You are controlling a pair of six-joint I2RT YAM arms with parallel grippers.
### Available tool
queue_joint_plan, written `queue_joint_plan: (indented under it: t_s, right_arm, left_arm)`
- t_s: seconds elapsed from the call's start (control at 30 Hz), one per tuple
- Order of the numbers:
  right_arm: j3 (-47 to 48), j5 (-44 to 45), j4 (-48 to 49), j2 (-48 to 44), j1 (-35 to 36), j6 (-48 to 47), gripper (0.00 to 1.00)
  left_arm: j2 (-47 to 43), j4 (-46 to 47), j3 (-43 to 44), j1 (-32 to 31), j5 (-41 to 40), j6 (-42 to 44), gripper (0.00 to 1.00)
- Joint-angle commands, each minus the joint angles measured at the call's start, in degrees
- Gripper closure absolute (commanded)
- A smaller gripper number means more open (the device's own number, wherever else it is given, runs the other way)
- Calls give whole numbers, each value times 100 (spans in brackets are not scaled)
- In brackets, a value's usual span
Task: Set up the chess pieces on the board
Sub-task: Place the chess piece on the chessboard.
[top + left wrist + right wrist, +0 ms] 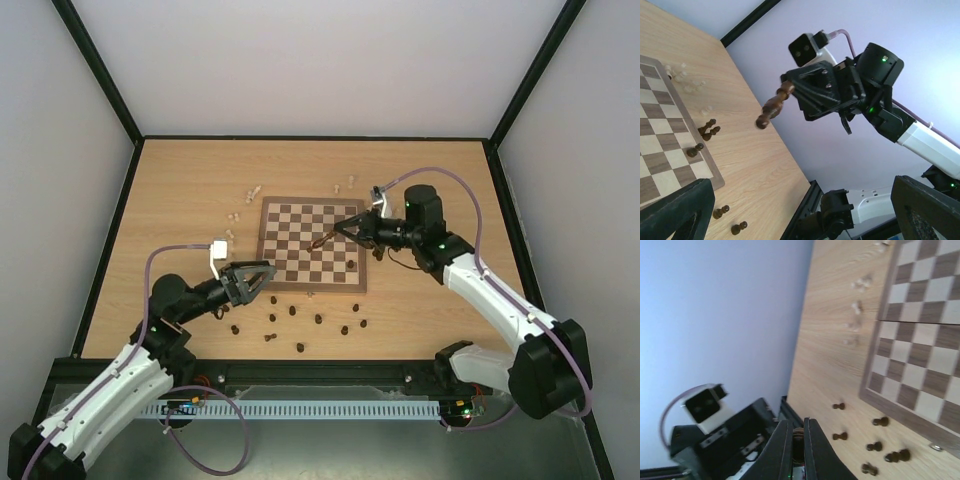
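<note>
The board (310, 243) lies mid-table. My right gripper (342, 231) is shut on a dark brown chess piece (319, 243) and holds it tilted above the board's right half. The held piece also shows in the left wrist view (774, 106) and between the shut fingers in the right wrist view (798, 437). My left gripper (262, 279) is open and empty, low by the board's near left corner. Several dark pieces (318, 319) lie on the table in front of the board. One dark piece (352, 265) stands on the board near its front right corner.
Pale cream pieces lie on the table left of the board (233, 216) and behind it (345, 186). Black frame posts and white walls enclose the table. The table's near edge (300, 362) runs just in front of the loose dark pieces.
</note>
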Motion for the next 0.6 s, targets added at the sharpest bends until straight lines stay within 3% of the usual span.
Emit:
queue_joint_plan:
  t_s: [0.0,0.57]
  right_arm:
    - [0,-525,783,-230,87,631,99]
    - [86,-243,1587,200,707,1316,99]
  left_arm:
    - [144,781,-161,-43,56,-367,0]
    - [921,1910,-268,-122,-591,-885,6]
